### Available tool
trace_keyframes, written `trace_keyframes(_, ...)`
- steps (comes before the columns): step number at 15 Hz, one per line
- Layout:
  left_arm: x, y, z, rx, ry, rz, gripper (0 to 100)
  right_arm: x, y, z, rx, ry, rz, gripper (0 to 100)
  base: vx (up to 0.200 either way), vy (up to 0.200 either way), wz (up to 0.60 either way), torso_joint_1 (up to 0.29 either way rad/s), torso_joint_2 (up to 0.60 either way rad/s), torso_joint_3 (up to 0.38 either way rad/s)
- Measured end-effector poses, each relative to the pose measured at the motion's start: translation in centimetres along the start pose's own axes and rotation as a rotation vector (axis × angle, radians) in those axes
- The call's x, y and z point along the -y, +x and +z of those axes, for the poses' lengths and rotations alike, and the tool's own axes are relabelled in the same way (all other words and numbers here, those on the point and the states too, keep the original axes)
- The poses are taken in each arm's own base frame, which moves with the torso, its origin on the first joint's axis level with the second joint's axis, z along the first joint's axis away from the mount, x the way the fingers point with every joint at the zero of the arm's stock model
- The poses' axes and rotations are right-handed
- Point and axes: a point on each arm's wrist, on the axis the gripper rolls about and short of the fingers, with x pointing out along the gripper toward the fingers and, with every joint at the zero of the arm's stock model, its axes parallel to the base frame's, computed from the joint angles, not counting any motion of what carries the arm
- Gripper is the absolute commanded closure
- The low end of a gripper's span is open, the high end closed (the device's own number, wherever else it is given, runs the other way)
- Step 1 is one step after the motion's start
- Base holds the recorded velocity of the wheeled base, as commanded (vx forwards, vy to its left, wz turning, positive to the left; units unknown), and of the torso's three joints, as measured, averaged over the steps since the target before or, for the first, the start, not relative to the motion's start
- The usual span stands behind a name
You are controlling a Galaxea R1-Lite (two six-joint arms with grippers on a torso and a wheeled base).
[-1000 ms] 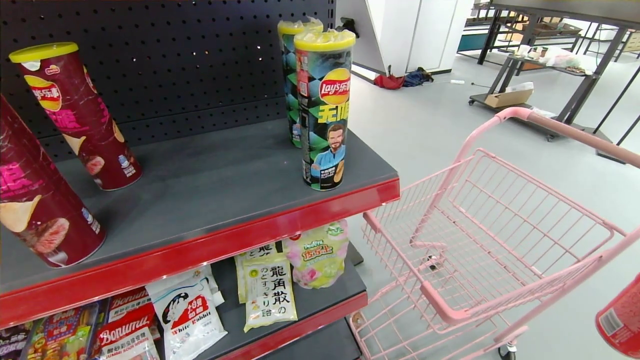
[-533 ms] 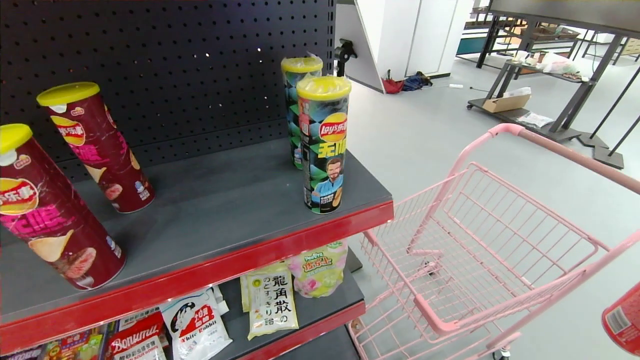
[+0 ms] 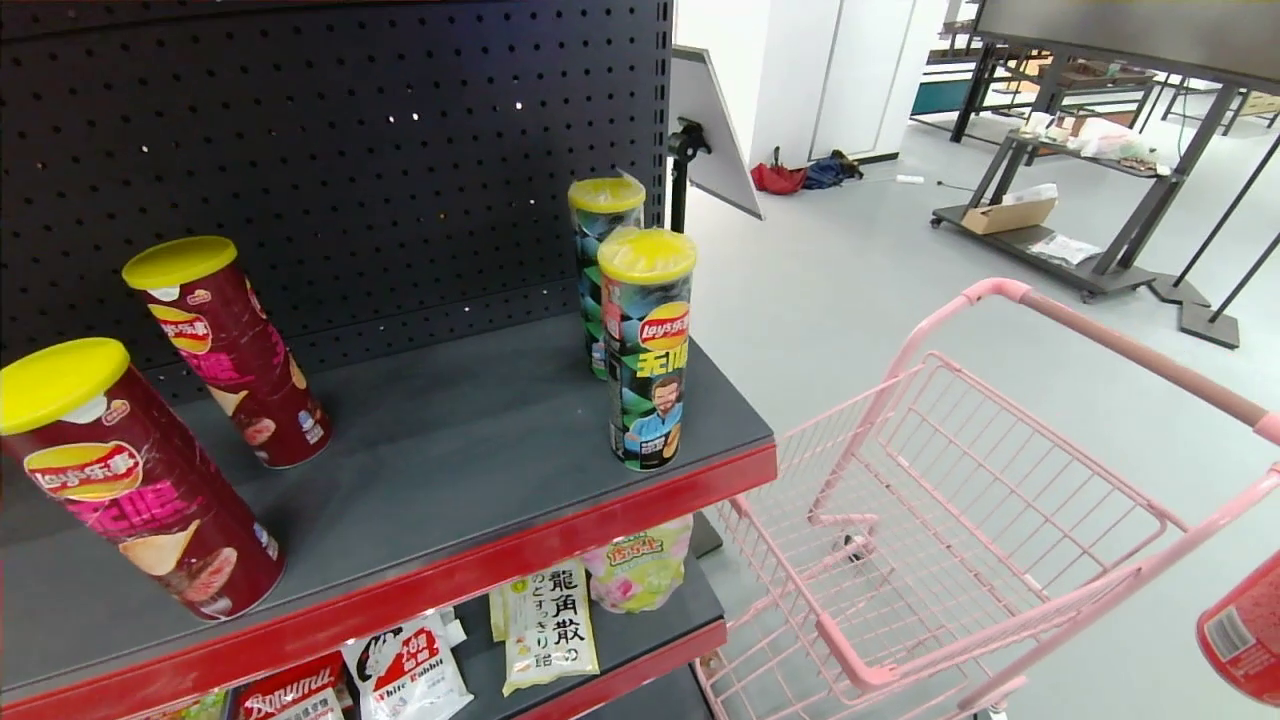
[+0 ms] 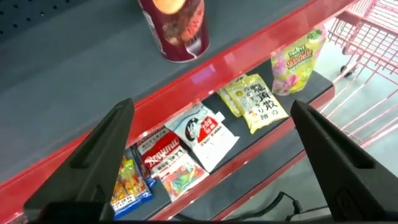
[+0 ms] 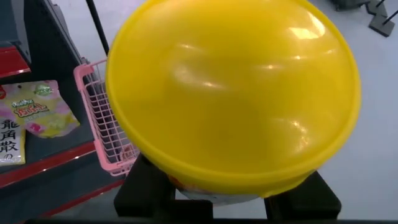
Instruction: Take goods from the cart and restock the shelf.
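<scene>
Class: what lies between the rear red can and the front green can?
Nothing: head view shows bare shelf between rear red can and front green can.

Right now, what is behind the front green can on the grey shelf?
A second green can stands right behind it, yellow lid and upper side showing; its lower part is covered by the front green can. Behind both is the black pegboard.

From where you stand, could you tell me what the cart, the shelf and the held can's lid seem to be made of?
Cart: thin pink rods in a grid, evenly coloured; probably coated metal wire.
Shelf: matt dark grey deck, glossy red front edge; looks like painted sheet metal.
Lid of the can: smooth yellow with soft highlights; likely plastic.
</scene>
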Motion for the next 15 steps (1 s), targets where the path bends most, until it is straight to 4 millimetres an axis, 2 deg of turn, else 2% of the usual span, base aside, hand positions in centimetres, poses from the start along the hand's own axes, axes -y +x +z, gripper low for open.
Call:
trace_keyframes(10, 0.2, 0.3, -1.4, -0.012, 0.029, 0.009, 0, -0.2, 0.0, -1.3, -0.028, -0.025, 0.002, 100, 0.0, 0.0, 0.6, 0.01, -0.01, -0.007)
trace_keyframes(15, 0.2, 0.4, -1.6, -0.021, 0.03, 0.037, 0, -0.4, -1.1, -2.9, -0.008, -0.023, 0.003, 100, 0.0, 0.0, 0.0, 0.0, 0.0, 0.0)
